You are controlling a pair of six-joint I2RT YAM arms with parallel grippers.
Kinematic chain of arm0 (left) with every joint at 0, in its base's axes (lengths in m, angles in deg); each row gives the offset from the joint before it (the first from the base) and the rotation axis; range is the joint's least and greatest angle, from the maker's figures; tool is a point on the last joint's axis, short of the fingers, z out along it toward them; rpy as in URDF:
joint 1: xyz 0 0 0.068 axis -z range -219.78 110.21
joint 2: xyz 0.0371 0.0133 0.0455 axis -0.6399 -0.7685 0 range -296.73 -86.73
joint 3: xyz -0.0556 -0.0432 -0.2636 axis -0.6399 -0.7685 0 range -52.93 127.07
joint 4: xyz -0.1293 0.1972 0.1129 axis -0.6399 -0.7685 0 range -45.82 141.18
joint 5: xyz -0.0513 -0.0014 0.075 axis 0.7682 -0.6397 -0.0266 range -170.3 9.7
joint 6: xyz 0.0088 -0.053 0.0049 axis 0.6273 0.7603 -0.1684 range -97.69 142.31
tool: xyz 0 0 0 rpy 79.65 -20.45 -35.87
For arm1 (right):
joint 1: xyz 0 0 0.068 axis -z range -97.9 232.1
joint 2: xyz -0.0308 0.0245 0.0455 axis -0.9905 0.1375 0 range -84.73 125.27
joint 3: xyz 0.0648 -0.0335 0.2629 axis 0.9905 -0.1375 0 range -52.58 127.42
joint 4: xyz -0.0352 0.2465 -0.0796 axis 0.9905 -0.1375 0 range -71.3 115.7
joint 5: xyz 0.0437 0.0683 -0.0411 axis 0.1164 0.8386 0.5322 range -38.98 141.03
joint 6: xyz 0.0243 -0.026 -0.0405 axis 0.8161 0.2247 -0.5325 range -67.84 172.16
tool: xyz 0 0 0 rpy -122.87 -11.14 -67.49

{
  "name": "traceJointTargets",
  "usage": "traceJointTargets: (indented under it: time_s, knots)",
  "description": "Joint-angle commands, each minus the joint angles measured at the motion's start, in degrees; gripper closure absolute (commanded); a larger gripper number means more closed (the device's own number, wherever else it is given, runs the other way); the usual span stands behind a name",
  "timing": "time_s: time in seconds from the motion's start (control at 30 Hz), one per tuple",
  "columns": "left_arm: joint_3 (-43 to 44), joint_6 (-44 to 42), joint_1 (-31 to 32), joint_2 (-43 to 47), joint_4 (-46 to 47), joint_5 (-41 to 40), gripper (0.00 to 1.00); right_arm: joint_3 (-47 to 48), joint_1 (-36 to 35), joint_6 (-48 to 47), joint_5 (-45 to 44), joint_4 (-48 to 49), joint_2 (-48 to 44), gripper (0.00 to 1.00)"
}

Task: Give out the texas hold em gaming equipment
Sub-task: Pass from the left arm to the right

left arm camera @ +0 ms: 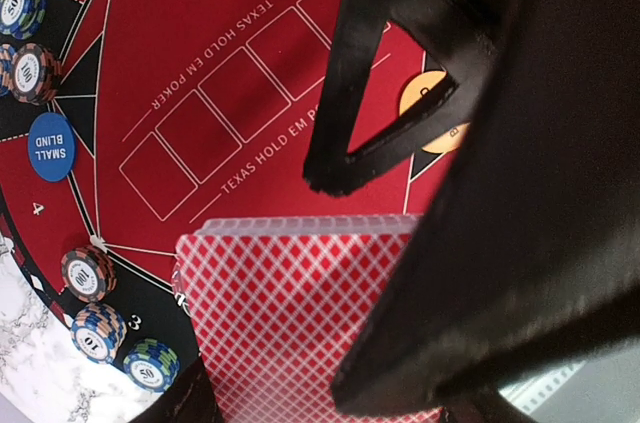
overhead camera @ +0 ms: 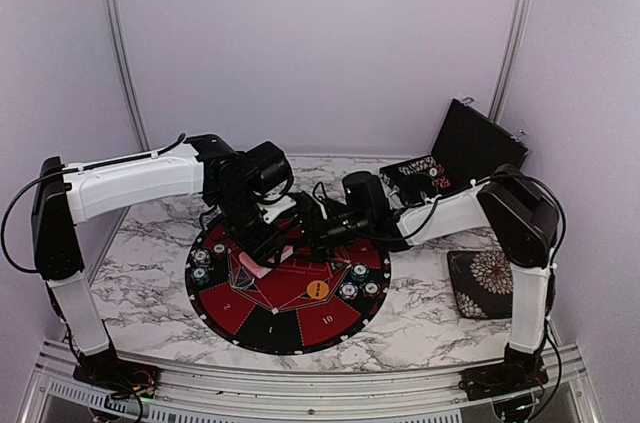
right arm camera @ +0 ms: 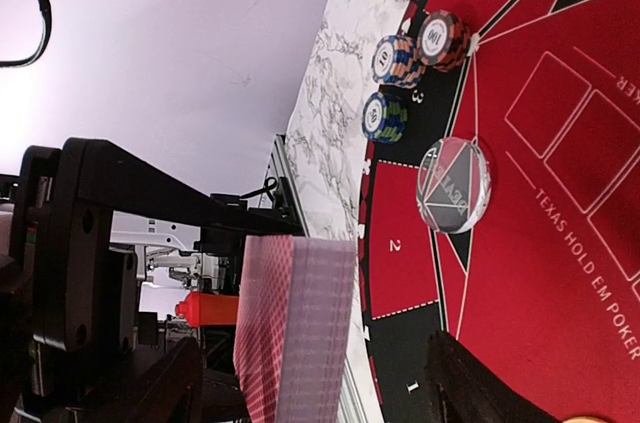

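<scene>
Red-backed deck of cards [left arm camera: 290, 323] sits pinched in the left gripper [left arm camera: 300, 383] above the round felt mat [left arm camera: 200, 43]; the right gripper [right arm camera: 300, 383], spread, nears it; best peel only the top card, keeping the deck steady.

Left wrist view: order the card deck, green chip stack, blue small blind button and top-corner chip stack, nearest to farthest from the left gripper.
1. card deck, between the left gripper fingers.
2. green chip stack, lower left.
3. blue small blind button, left edge.
4. top-corner chip stack, upper left.
</scene>
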Motion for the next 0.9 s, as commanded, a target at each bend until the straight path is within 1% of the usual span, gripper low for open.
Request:
traceJointTargets:
  time_s: [0.0,0.2,0.47,0.87]
  knots:
    - [1.7,-0.7,0.3,-0.2,-0.9,0.0,0.49,2.2,-1.4,0.4,0.3,1.7,0.7,0.26]
    - [1.8,-0.7,0.3,-0.1,-0.9,-0.2,0.49,2.9,-1.7,0.6,0.6,1.8,2.0,0.28]
    - [1.9,-0.8,0.4,0.4,-0.8,-0.3,0.49,1.6,-0.7,0.9,-0.9,1.3,2.3,0.35]
    - [1.9,-0.8,0.4,0.7,-0.8,-0.5,0.49,0.7,0.6,-0.6,-2.4,-1.3,0.9,0.38]
